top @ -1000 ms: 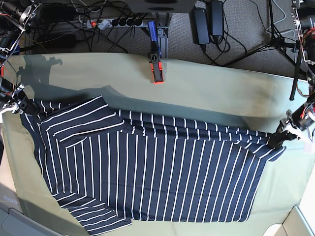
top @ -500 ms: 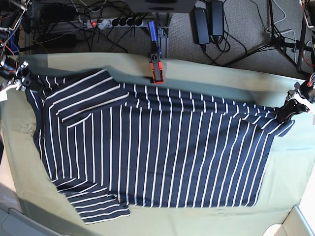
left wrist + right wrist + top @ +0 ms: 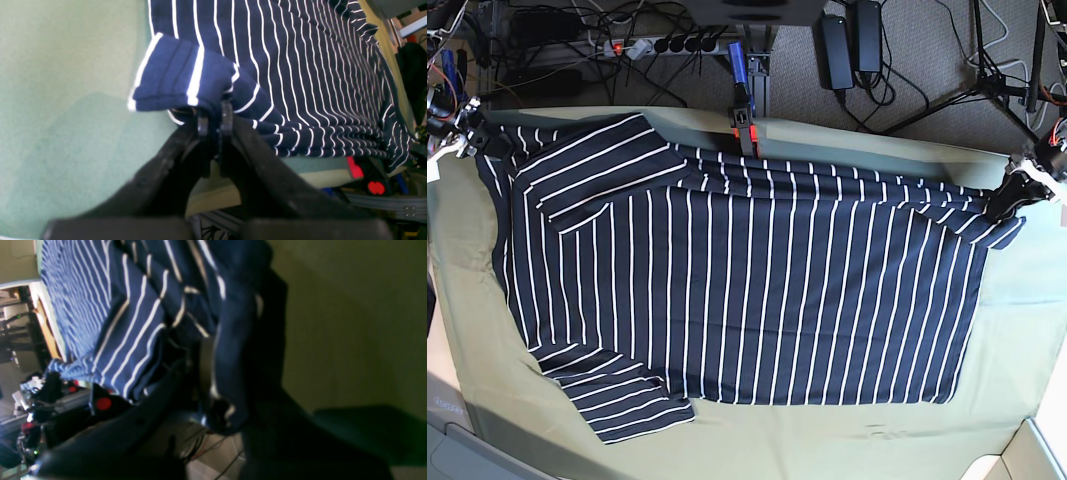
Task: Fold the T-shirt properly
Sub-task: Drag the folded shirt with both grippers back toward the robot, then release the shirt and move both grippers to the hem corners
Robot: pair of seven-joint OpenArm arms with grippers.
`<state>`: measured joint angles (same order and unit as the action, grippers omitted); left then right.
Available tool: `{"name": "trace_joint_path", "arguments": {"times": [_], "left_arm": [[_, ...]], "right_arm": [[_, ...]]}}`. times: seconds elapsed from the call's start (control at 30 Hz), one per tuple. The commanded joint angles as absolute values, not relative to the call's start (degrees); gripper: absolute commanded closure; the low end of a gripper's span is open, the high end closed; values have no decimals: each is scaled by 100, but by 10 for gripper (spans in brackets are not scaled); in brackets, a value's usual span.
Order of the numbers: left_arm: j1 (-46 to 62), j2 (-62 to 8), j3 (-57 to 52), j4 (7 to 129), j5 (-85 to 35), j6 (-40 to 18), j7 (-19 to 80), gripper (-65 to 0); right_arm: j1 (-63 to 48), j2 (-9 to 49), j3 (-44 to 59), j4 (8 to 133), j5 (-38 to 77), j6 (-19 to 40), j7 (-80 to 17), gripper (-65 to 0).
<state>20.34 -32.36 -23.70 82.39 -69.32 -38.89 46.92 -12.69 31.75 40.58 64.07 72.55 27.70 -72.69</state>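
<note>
The navy white-striped T-shirt lies spread wide over the olive table cloth. Its far edge is stretched between my two grippers. In the base view my left gripper is at the right, shut on the shirt's far right corner. The left wrist view shows that gripper pinching a folded bit of T-shirt. At the far left my right gripper is shut on the corner by the sleeve. In the right wrist view its dark fingers are wrapped in bunched T-shirt.
A red and black clamp sits at the table's far edge, touched by the shirt's edge. Behind the table are a power strip, cables and a tripod. A pale bin corner shows at the front right.
Both grippers have drawn the shirt's far edge toward the back of the table. The cloth has spread flatter, and its far edge now reaches the clamp.
</note>
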Motion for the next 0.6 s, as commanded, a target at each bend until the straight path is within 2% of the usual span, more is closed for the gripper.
{"name": "trace_joint_path", "arguments": {"times": [0.0, 0.4, 0.53, 0.57], "left_arm": [[2034, -3328, -2504, 8337, -7054, -4000, 4580, 0], [2123, -3238, -2661, 8364, -7072, -4000, 4654, -9], [2128, -3238, -2661, 8364, -7089, -4000, 4659, -295], [2128, -3238, -2661, 8364, -7087, -4000, 4661, -338]], "right_arm": [[-1310, 3361, 4119, 6534, 7312, 3304, -7251, 0], [-1304, 3347, 4119, 6713, 7118, 3301, -7118, 0], [-1278, 3350, 4119, 6713, 6810, 3301, -6875, 0], [-1258, 3350, 4119, 6713, 6810, 3301, -6875, -102]]}}
